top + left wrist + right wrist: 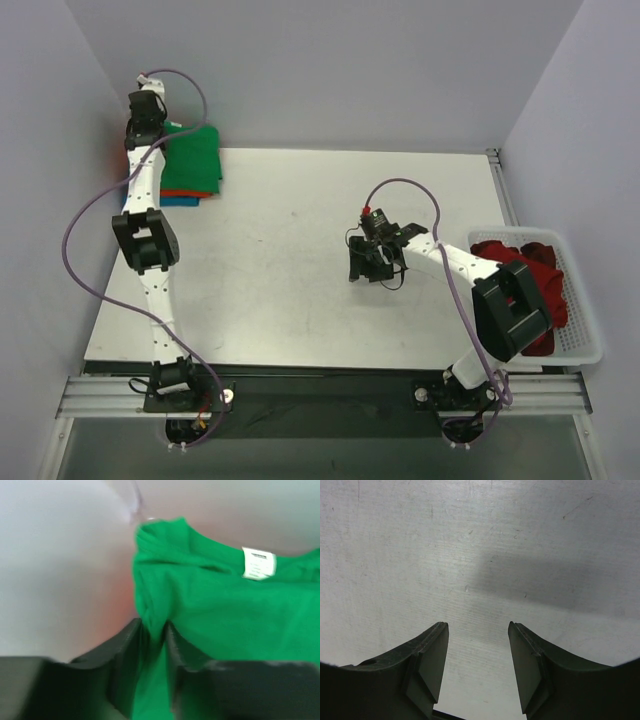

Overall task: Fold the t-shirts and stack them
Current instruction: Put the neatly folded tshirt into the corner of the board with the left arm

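A bright green t-shirt (pixel 195 155) lies folded on top of a stack at the table's far left corner, with an orange t-shirt (pixel 187 193) and a teal-blue one (pixel 180 201) showing beneath. My left gripper (pixel 148 120) is over that stack. In the left wrist view its jaws (pixel 152 627) stand narrowly apart with a raised fold of the green t-shirt (pixel 225 610) pinched between them, near the collar and white label (pixel 258 562). My right gripper (pixel 370 262) hovers over bare table at centre right, open and empty (pixel 477 630). Dark red t-shirts (pixel 525 262) lie crumpled in the basket.
A white plastic basket (pixel 590 345) stands at the table's right edge, beside the right arm. Grey walls close in the left, back and right sides. The stack sits tight against the left wall.
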`<action>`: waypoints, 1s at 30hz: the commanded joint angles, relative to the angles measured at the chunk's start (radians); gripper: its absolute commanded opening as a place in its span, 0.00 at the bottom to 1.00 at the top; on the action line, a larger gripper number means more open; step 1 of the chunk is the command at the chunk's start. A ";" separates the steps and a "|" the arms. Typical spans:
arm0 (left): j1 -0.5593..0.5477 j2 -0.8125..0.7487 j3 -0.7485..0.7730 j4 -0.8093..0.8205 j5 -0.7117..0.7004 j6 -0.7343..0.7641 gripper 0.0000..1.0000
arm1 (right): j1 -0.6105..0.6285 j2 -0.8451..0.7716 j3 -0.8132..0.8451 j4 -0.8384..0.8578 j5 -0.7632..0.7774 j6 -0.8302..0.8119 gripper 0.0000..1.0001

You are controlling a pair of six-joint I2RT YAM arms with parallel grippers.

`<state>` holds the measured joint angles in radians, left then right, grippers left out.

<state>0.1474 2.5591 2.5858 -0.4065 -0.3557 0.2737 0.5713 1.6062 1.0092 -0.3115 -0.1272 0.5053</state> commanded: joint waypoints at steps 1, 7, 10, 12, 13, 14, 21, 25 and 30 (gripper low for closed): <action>0.024 0.001 0.008 0.095 0.011 -0.079 0.49 | 0.009 -0.002 0.032 -0.031 0.008 -0.016 0.52; 0.012 -0.022 -0.017 0.049 -0.015 -0.223 0.97 | 0.010 -0.037 0.028 -0.028 0.017 -0.017 0.52; -0.025 -0.149 -0.181 0.161 -0.029 -0.260 0.97 | 0.010 -0.067 0.026 -0.024 0.038 -0.010 0.53; -0.080 -0.258 -0.353 0.237 -0.046 -0.268 0.97 | 0.009 -0.086 0.017 -0.015 0.049 -0.005 0.53; -0.100 -0.289 -0.401 0.250 -0.052 -0.299 0.97 | 0.010 -0.103 0.014 -0.011 0.052 -0.001 0.54; -0.133 -0.344 -0.462 0.250 -0.066 -0.344 0.97 | 0.009 -0.112 0.009 -0.008 0.057 0.002 0.54; -0.308 -0.626 -0.817 0.222 -0.019 -0.611 0.97 | 0.001 -0.238 -0.035 0.025 0.119 -0.002 0.62; -0.455 -0.824 -1.052 0.247 -0.069 -0.734 0.97 | -0.007 -0.307 -0.043 0.031 0.112 0.002 0.63; -0.745 -0.930 -1.211 0.149 -0.164 -0.755 0.97 | -0.004 -0.408 -0.078 0.037 0.151 0.004 0.66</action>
<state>-0.4618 1.6726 1.4528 -0.2146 -0.4534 -0.4122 0.5701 1.2682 0.9607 -0.2779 -0.0368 0.5037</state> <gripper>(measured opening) 0.974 0.649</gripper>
